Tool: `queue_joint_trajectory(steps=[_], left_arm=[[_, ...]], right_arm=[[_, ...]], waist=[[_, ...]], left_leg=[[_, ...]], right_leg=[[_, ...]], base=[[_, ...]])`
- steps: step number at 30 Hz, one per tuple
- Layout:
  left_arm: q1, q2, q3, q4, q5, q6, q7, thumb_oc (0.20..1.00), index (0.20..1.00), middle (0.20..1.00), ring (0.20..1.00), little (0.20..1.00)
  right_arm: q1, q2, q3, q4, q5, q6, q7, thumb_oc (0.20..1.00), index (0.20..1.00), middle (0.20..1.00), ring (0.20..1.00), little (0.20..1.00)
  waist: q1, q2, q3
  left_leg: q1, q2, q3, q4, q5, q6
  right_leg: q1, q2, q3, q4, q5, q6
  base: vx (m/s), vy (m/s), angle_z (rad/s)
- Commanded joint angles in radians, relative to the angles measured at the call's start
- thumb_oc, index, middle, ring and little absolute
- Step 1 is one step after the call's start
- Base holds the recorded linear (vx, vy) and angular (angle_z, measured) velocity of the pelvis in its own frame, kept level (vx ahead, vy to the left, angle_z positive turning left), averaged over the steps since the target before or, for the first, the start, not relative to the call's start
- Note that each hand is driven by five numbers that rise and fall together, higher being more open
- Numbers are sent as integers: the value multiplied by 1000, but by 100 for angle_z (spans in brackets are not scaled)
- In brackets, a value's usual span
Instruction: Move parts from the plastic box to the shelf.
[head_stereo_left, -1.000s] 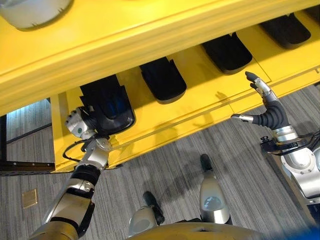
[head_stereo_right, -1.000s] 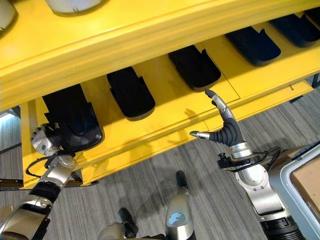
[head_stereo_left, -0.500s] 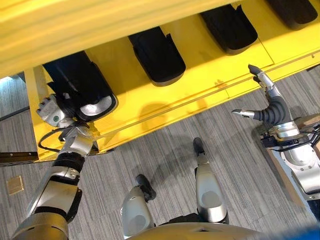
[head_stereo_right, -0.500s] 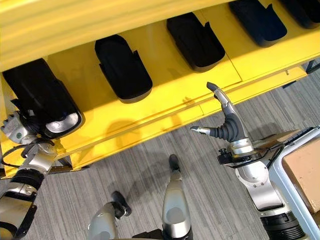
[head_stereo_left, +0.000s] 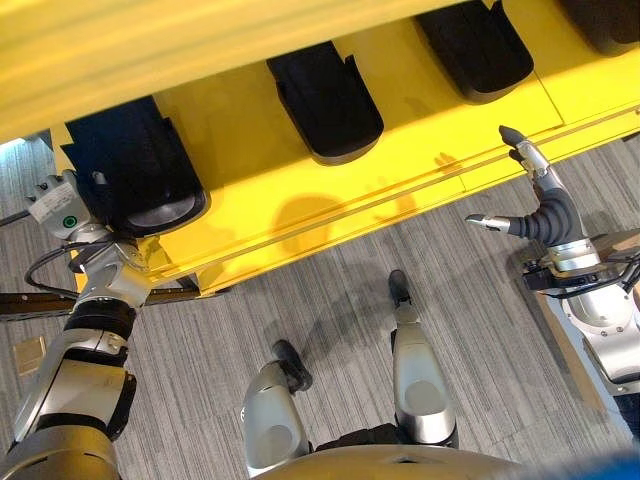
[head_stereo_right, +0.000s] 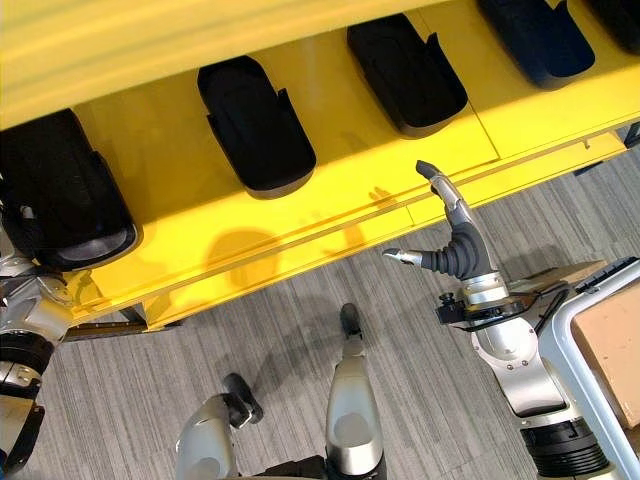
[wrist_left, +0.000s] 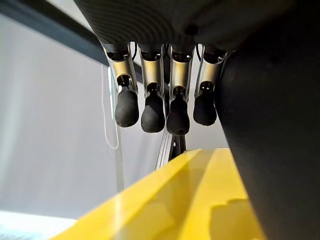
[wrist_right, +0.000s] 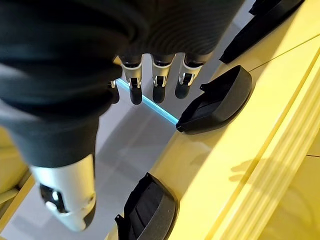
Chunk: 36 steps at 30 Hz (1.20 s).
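**Left hand setting a black part at the shelf's near left corner**

Since a second ago the whole view has swung, so don't read that as the shelf moving; what has really changed is your left arm, which has drawn toward the left edge, and the leftmost black part (head_stereo_left: 135, 175) now shows its glossy grey inner face more fully. Your left hand (wrist_left: 160, 107) sits at that part's near end; in its wrist view the fingers hang in a row, slightly bent, with a dark mass pressed alongside them, and you cannot tell from this whether they clasp the part or merely rest against it. Your right hand (head_stereo_right: 448, 248) hovers off the front lip of the yellow shelf (head_stereo_left: 300, 215), fingers straight and thumb held wide, carrying nothing.

Four more black parts lie in a row along the shelf; the next one (head_stereo_right: 255, 125) is well apart from the one you are placing. A plastic box (head_stereo_right: 585, 330) peeks in at the right, beside the right arm.

Judge the part as a rigid moulded shell: light, stiff, smooth enough to slide on the painted shelf. Take hold across its narrow sides near the rounded end, where the walls are deepest, rather than by the thin notched rim.
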Motion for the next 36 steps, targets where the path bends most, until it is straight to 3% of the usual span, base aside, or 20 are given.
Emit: queue_joint_trajectory(steps=[1,5,19,36], left_arm=[[0,94,33,20,73,-4,5,200,200,200,200,200],[-10,104,18,19,119,-5,-22,200,200,200,200,200],[-29,121,17,35,78,6,-27,200,200,200,200,200],[-64,128,33,54,-44,112,-11,200,200,200,200,200]], right_arm=[[-30,-53,-72,-10,3,-41,-12,1000,1000,1000,1000,1000],[-37,-60,-71,-9,10,-33,-3,1000,1000,1000,1000,1000],[-35,-85,-71,-7,6,-34,-4,1000,1000,1000,1000,1000],[-29,-82,-71,-21,17,-10,3,1000,1000,1000,1000,1000]], waist=[[12,3,-45],[9,5,-44],[-2,10,-38],[-10,-2,-27]], left_leg=[[6,-48,45,-49,88,59],[4,-46,46,-44,86,60],[-4,-44,47,-38,86,57],[-33,-29,40,-2,74,58]], right_leg=[[1,-68,-55,158,-97,43],[-4,-70,-55,163,-95,42],[-26,-69,-46,180,-97,39],[-56,-57,-35,208,-104,35]], base=[[15,39,-1],[5,9,0],[6,7,0],[10,1,0]])
